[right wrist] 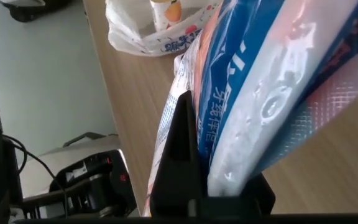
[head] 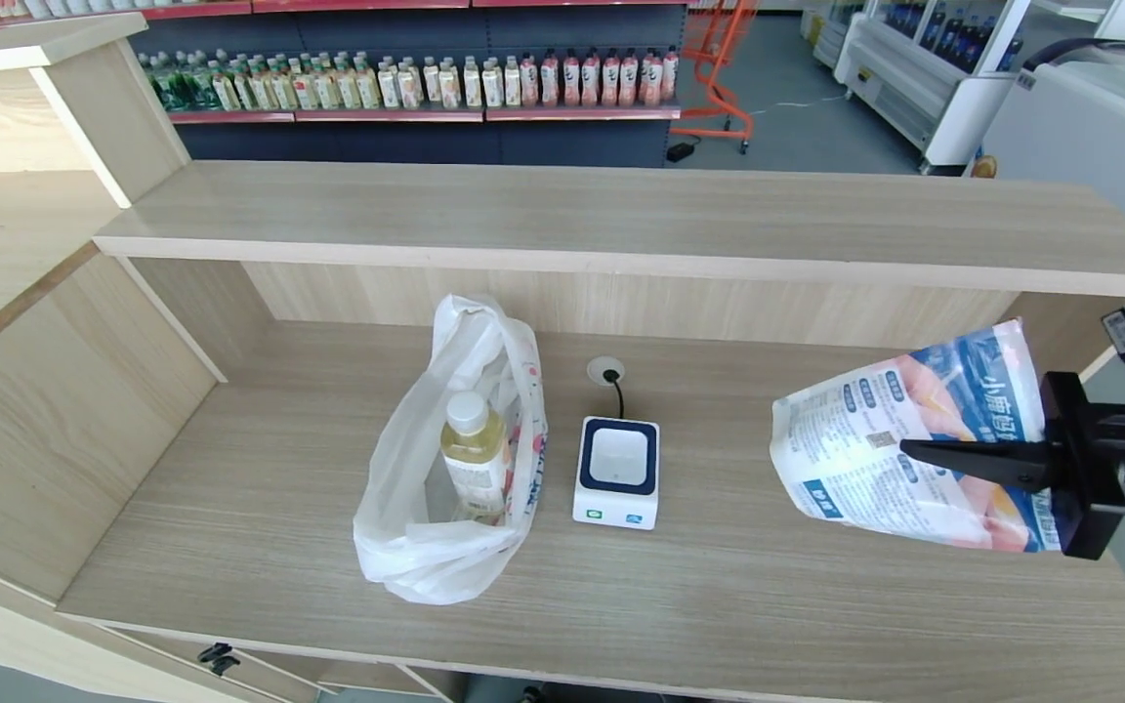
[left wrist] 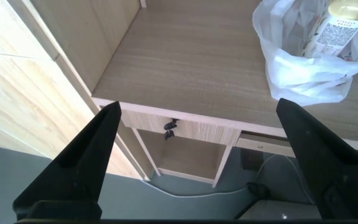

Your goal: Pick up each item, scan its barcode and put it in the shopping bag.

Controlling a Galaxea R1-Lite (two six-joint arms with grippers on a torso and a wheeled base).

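Your right gripper (head: 953, 457) is clamped across the pack (head: 875, 430), which hangs raised, well right of the scanner (head: 617, 471) and bag (head: 426, 547). Left gripper (left wrist: 197, 106) stands wide open, empty. Expect light, soft, slippery film that sags; grip near an edge seam.

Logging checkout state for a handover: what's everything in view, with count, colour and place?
counter: one, light wood
scanner: one, white with dark blue frame, mid-counter
cable: one, black, behind the scanner
shopping bag: one, white, open on the counter, left of the scanner
bottle: one, pale yellow, white cap, upright inside the shopping bag
packet: one, blue, white and pink, above the counter's right end
shelf bottles: many, green to pink, shelves behind
left gripper: one, black, open, before the counter's near edge
right gripper: one, black, shut on the packet
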